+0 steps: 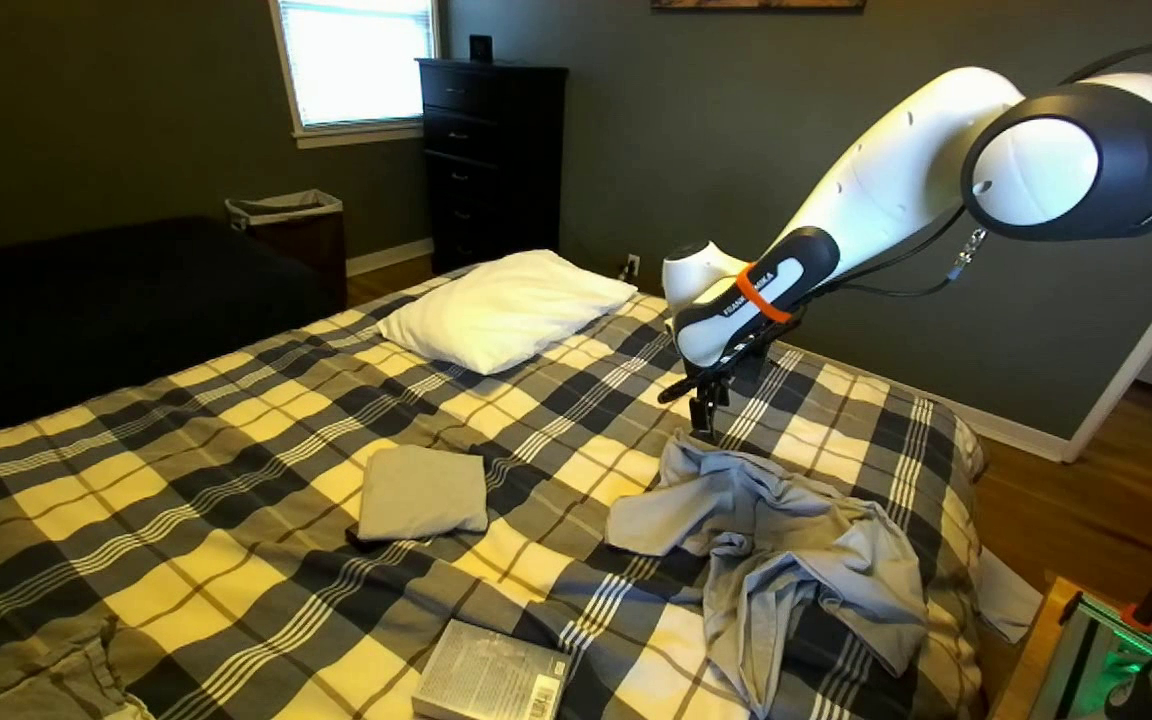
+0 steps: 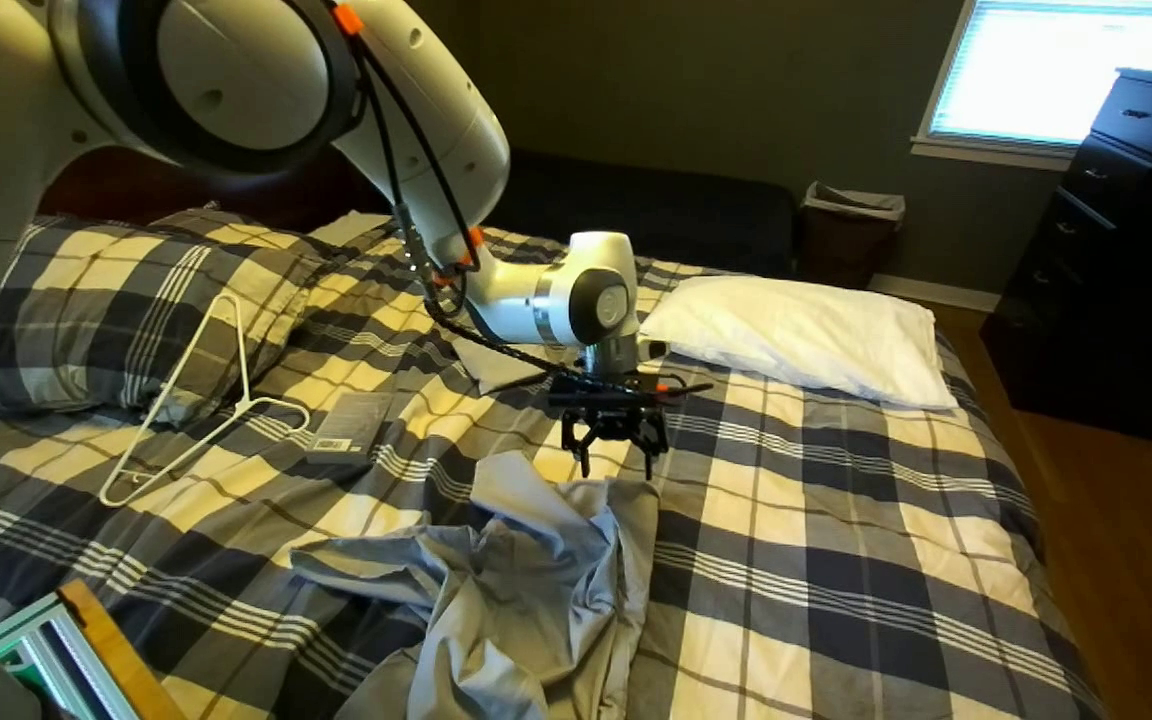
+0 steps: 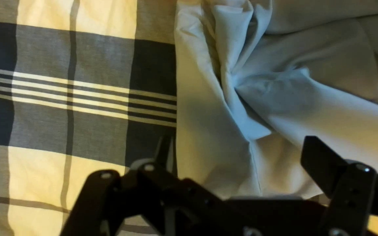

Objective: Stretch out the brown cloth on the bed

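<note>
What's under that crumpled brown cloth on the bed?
The plaid bedcover shows right up to the edges of the brown cloth, so that is probably what lies beneath. The cloth hides the rest; whether anything else is under there can't be seen.

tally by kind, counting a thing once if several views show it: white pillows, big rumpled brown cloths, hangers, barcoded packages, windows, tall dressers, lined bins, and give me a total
White pillow: 1
Big rumpled brown cloth: 1
White hanger: 1
Barcoded package: 1
Window: 1
Tall dark dresser: 1
Lined bin: 1
Total: 7
</note>
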